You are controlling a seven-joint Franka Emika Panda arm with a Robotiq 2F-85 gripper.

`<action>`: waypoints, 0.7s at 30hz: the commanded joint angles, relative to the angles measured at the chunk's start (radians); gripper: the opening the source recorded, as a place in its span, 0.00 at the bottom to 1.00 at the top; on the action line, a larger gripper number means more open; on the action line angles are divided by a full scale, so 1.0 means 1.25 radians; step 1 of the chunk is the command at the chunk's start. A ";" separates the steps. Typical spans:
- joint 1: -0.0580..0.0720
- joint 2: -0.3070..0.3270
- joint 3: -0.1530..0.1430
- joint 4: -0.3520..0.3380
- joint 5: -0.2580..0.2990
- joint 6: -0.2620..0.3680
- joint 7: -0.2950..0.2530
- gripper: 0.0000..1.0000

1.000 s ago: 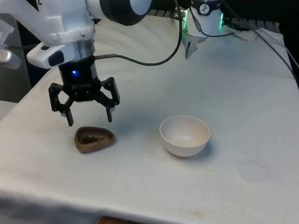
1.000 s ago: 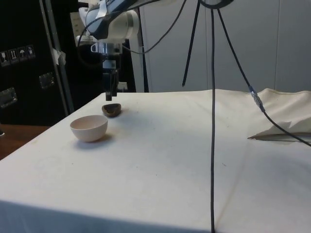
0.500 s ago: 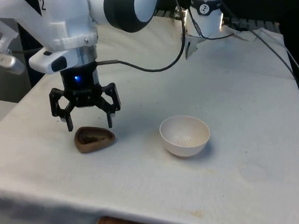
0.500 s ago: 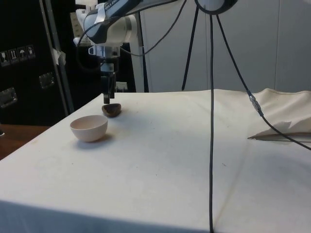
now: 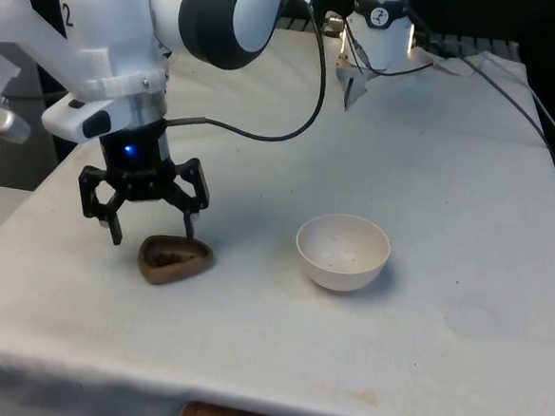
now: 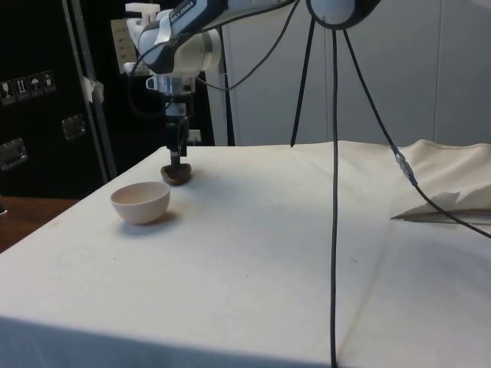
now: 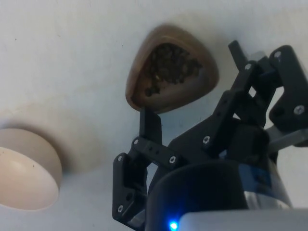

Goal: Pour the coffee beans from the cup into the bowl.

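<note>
I held the gripper (image 5: pixel 150 230) just behind the cup (image 5: pixel 175 258), fingers spread; bowl (image 5: pixel 342 252) sat near.

A white cloth (image 5: pixel 432 181) is spread over the table. In the side view, dark cabinets (image 6: pixel 38 100) are seen at nine o'clock and pale wall panels (image 6: pixel 399 69) at twelve to two o'clock.

We see cup (image 6: pixel 177 175) partly hidden behind gripper (image 6: pixel 177 157) in side view; bowl (image 7: pixel 24 175) cut by wrist picture's edge
</note>
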 commanded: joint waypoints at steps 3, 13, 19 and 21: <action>-0.002 0.010 0.000 0.016 -0.002 0.003 0.004 1.00; 0.005 0.011 0.001 0.006 0.000 0.026 0.000 1.00; 0.004 0.040 0.001 0.028 -0.001 0.053 0.002 1.00; 0.005 0.041 -0.001 0.030 -0.001 0.058 0.002 1.00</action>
